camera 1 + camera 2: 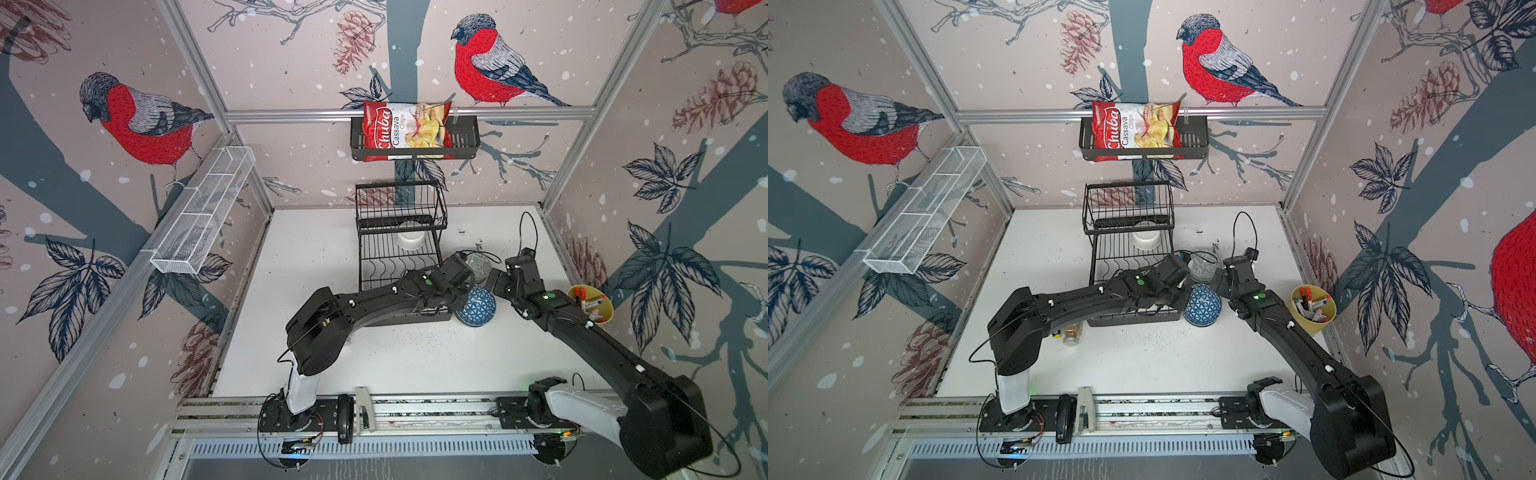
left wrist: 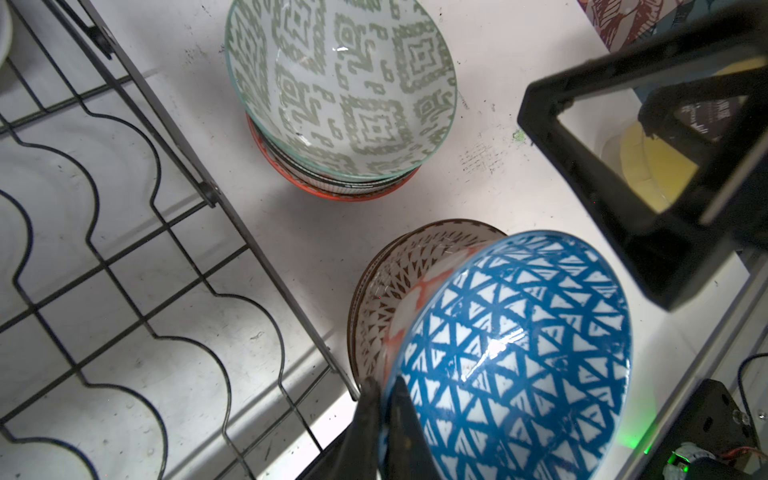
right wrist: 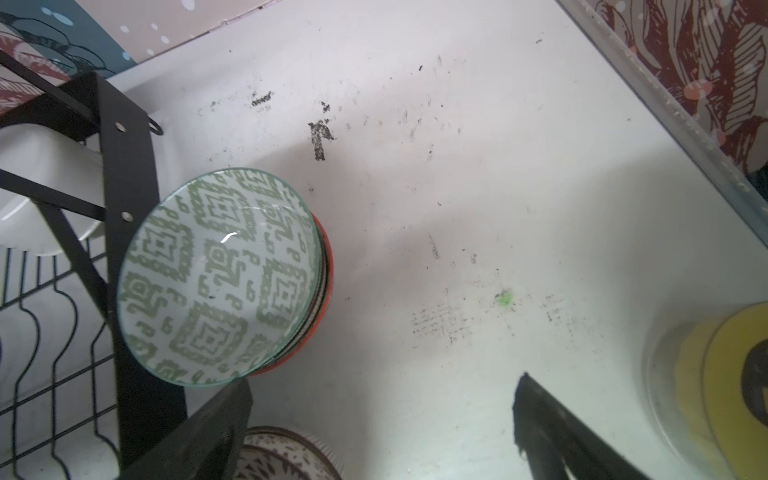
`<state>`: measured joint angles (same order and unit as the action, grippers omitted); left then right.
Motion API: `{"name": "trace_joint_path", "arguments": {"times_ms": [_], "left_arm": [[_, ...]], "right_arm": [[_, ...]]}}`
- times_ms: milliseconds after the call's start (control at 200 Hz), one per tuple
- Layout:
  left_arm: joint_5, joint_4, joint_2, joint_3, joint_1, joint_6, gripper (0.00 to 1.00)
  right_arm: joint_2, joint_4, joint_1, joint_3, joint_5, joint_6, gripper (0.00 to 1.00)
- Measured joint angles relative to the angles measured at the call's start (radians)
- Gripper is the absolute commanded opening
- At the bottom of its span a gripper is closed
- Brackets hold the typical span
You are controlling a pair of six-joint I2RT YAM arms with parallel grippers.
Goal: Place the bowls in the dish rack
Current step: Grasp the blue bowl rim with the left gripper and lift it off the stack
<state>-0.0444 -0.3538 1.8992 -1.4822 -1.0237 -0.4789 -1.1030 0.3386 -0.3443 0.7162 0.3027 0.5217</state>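
One scuffed tabletop [image 1: 395, 365], patterned walls [image 1: 270, 54], dish rack [image 1: 401, 226]

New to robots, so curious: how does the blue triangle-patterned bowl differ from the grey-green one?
The blue triangle-patterned ceramic bowl is pinched at its rim by the left tool and tilted; the grey-green patterned ceramic bowl sits level atop a stack, untouched. Blue shows triangles; grey-green shows squared diamonds. Both are round and glossy.

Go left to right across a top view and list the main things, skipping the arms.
White mesh shelf → dish rack → blue triangle-patterned bowl → yellow pot of markers. The grey-green bowl is left out: it shares the blue one's span.
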Motion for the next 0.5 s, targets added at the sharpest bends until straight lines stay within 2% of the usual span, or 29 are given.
{"name": "trace_joint_path", "arguments": {"times_ms": [240,500], "left_arm": [[0.0,0.035,-0.066,0.066,0.016,-0.004,0.0],[0.021,0.095,-0.168,0.196,0.082,-0.027,0.0]], "right_arm": [[0.039,-0.001,0.0,0.026,-0.053,-0.022,1.0],[0.055,-0.04,-0.008,0.032,-0.156,-0.055,0.99]]}}
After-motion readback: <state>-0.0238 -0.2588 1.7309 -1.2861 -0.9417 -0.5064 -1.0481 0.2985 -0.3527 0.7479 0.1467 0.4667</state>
